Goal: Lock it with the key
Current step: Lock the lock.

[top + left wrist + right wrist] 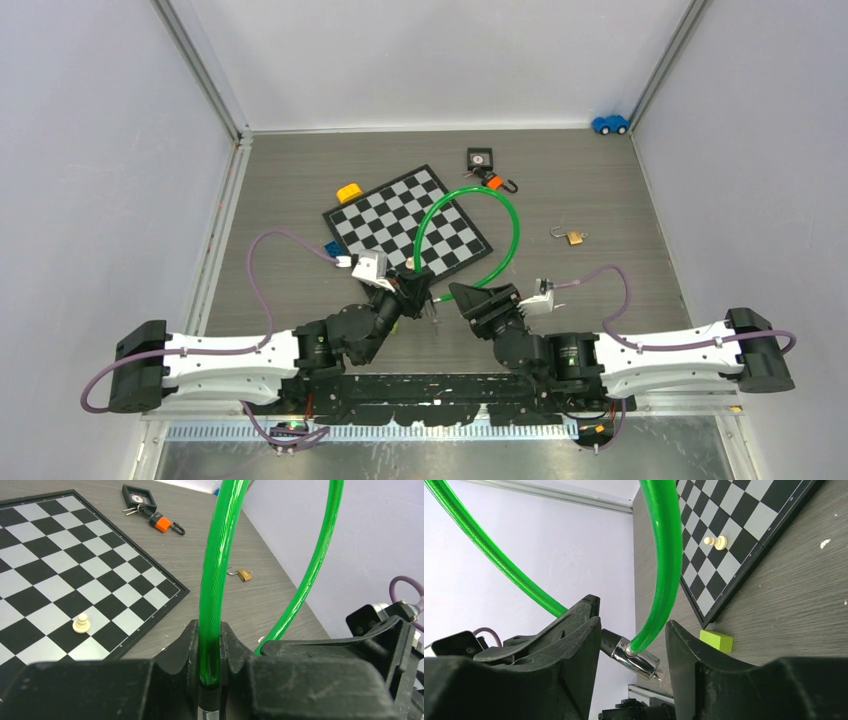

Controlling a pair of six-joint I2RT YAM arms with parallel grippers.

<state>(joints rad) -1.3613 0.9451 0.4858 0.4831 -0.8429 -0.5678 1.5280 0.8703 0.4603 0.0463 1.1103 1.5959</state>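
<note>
Green cable (210, 580) clamped in left hand (209, 640); right hand (631, 620) spread around metal tip (636, 660)

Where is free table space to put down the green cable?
Free: table right of the small padlock, up to the blue toy car; also left of the chessboard, past the yellow block. Crowded: near middle, where the left gripper and right gripper meet the green cable.

White arm links (230, 362), black joints (140, 367), purple cables (250, 270); black end effector fingers (325, 680).

The right end effector (633, 627) gapes around the metal tip (638, 661) of the green cable lock (665, 555).
</note>
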